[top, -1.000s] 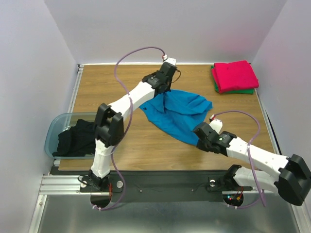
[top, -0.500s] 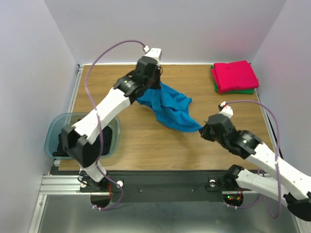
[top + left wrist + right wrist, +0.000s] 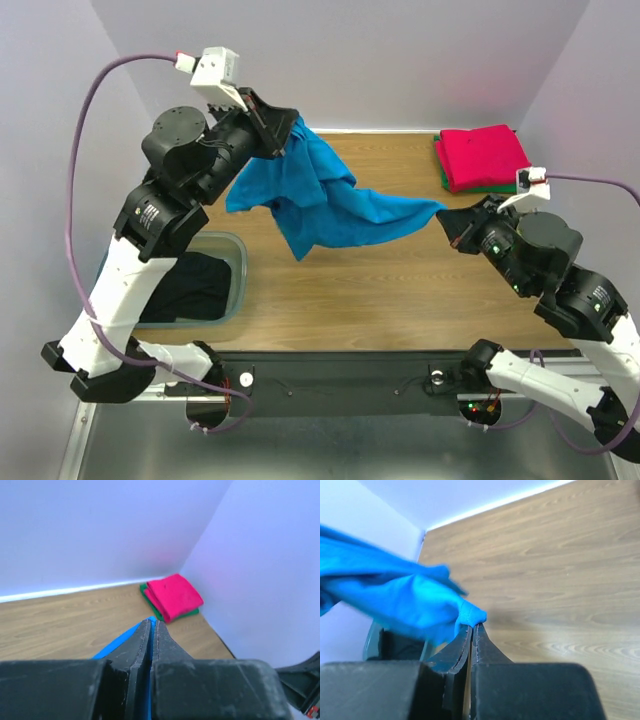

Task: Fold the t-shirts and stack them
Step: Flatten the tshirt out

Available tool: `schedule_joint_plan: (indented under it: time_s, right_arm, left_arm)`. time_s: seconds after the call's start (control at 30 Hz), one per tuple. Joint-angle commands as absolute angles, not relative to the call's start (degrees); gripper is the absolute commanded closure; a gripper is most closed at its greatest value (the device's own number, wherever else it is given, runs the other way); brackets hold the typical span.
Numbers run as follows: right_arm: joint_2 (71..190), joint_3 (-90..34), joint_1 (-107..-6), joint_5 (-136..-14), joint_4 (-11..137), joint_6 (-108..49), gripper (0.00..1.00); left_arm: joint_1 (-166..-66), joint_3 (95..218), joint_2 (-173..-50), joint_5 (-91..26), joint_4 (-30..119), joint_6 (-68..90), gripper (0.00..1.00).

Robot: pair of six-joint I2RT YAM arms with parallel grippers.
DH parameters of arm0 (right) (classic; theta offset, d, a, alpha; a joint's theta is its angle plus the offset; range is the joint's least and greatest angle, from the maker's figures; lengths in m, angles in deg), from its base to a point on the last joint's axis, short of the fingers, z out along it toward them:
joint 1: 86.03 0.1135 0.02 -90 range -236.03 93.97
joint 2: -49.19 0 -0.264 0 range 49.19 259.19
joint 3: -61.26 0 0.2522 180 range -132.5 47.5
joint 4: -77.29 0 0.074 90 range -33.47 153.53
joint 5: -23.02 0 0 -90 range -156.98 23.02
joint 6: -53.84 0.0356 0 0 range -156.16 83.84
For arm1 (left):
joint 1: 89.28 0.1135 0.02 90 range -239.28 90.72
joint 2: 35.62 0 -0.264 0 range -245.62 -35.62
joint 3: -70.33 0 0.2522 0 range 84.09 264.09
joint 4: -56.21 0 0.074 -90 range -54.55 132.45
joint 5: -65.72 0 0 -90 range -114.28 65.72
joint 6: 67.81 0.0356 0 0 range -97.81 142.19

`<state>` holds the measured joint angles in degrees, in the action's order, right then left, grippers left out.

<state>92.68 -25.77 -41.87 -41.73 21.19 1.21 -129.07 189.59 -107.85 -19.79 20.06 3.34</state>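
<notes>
Top external shows the blue t-shirt [image 3: 320,205] hanging above the table [image 3: 400,290], strung between the left gripper [image 3: 287,130] and right gripper [image 3: 446,217]. The wrist views show the jaws: each pair is pressed together on a blue edge. Left wrist also catches the folded red-pink t-shirt [image 3: 175,596] atop the green t-shirt [image 3: 149,597] in the far right corner. From above, the black t-shirt [image 3: 185,290] lies in the bin [image 3: 225,238].
</notes>
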Motion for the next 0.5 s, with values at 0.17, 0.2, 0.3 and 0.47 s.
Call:
schedule_joint_plan:
  time_s: [0.17,0.2,0.3,0.47]
  right_arm:
    - [100.77,-26.24,-42.35,-27.79,22.40,0.50,0.99]
    - [101.65,-27.11,-42.35,-25.95,22.40,0.32,1.00]
    - [104.12,-28.61,-42.35,-24.18,22.40,-0.47,1.00]
    - [102.90,-23.80,-42.35,-25.05,22.14,0.93,1.00]
  left_arm:
    - [-120.32,218.19,-136.39,-23.19,10.66,-1.79,1.00]
    - [-117.61,225.00,-145.48,-23.92,7.33,-2.84,1.00]
    - [-116.62,239.28,-153.38,-30.61,0.53,-2.60,0.92]
    - [-115.92,201.87,-140.41,-30.10,18.01,-3.56,0.02]
